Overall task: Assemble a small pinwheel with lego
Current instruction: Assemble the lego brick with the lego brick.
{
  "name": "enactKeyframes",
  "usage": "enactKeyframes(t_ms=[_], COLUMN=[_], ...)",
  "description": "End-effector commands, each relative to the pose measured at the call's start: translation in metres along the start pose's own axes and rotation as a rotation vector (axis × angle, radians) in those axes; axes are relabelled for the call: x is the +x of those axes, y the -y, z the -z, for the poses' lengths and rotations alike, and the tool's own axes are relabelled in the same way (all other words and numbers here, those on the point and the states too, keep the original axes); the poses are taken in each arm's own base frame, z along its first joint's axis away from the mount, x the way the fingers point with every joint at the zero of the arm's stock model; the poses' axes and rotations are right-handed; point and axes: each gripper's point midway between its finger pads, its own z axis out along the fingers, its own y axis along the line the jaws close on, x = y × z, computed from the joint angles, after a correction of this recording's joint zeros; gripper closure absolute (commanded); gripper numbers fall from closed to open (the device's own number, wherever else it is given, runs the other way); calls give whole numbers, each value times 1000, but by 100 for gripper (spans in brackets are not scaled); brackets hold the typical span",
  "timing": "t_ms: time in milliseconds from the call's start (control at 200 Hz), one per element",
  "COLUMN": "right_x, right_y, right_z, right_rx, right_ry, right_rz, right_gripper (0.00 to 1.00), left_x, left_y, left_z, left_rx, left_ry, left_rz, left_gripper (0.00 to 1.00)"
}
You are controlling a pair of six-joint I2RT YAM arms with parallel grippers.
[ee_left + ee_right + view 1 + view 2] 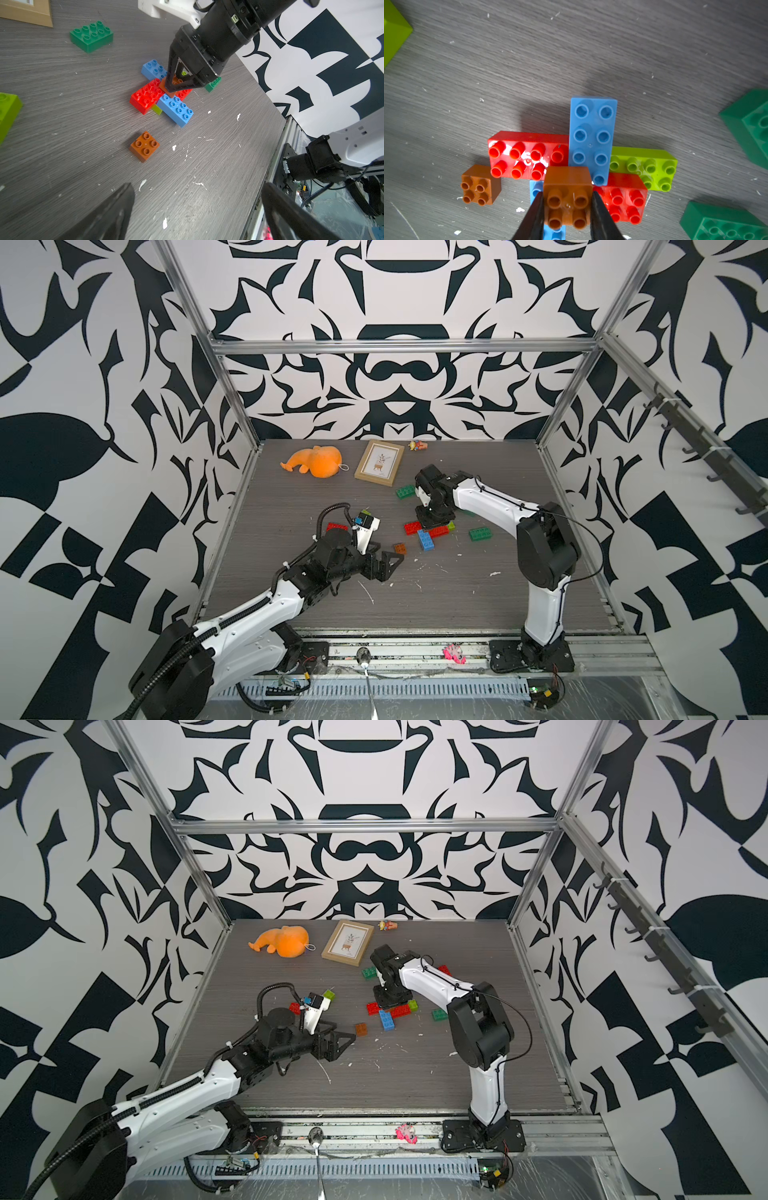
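While right tool (566, 195) grips centre orange-brown brick (568, 179), left tool (198, 187) spread wide, tabletop (83, 124) stretch between.

Lego cross (583, 149), brown square (568, 197) atop

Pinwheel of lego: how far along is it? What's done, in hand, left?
Done: red bricks and blue bricks form a cross over a lime green brick. In hand: the right end effector grips an orange-brown square at the cross's centre. Left: probably seating it and letting go; the left end effector stands open.
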Motion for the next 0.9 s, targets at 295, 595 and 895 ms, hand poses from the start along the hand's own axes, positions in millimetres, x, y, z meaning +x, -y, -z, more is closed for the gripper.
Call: enactKeyframes(t_ms=[295, 595, 895], right_x=[55, 80, 99], right_y=[25, 27, 27], right_z=[-32, -64, -74], right_rx=[154, 140, 126], right_ry=[-207, -319, -392], right_rz=[30, 31, 23], right_gripper=[100, 100, 100], left_x=[-4, -4, -4], left_y=[0, 0, 0], left_z=[-2, -1, -1], left_rx=[-2, -4, -6], left_ry=[6, 8, 9], left_rz=[-15, -18, -19], left_gripper=[0, 0, 0])
